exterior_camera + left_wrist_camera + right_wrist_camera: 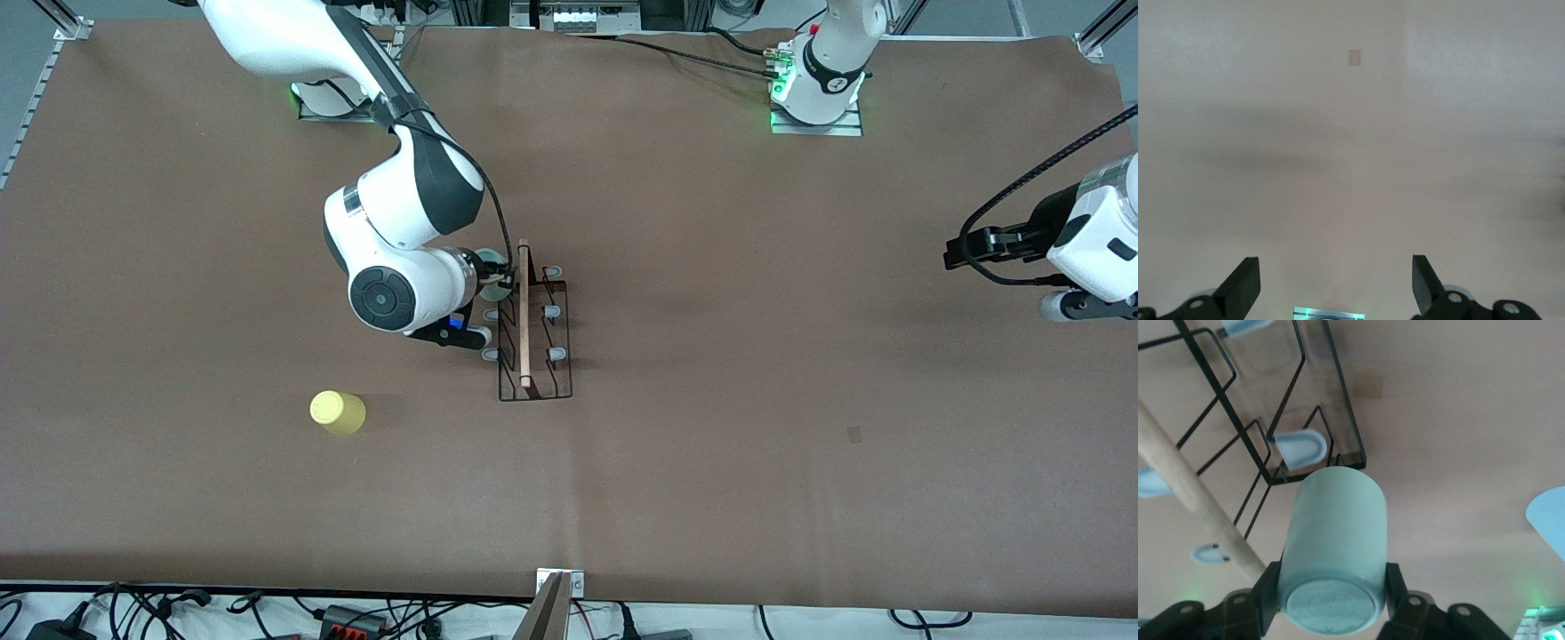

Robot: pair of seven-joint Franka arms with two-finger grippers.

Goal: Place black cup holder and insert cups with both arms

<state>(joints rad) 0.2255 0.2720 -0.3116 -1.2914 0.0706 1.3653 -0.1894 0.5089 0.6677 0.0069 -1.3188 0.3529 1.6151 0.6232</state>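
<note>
The black cup holder (pixel 533 331) stands mid-table, its wooden rod handle (pixel 524 311) on top and pale-tipped prongs (pixel 551 311) sticking out to both sides. My right gripper (pixel 498 277) is at the holder's side toward the right arm's end, at its end farther from the front camera. It is opening around a pale green cup (pixel 1335 540), one finger (pixel 1268 590) on each side. The cup's mouth points at the holder's wire (pixel 1265 447), beside a prong (pixel 1300 448). A yellow cup (pixel 337 412) sits alone on the table, nearer the front camera. My left gripper (pixel 956 251) waits open, fingers (pixel 1245 283) wide over bare table.
A light blue rounded shape (pixel 1548 520) shows at the edge of the right wrist view, cut off. The brown table covering (pixel 800 400) stretches out on every side of the holder. The arm bases (pixel 816 98) stand along the table edge farthest from the front camera.
</note>
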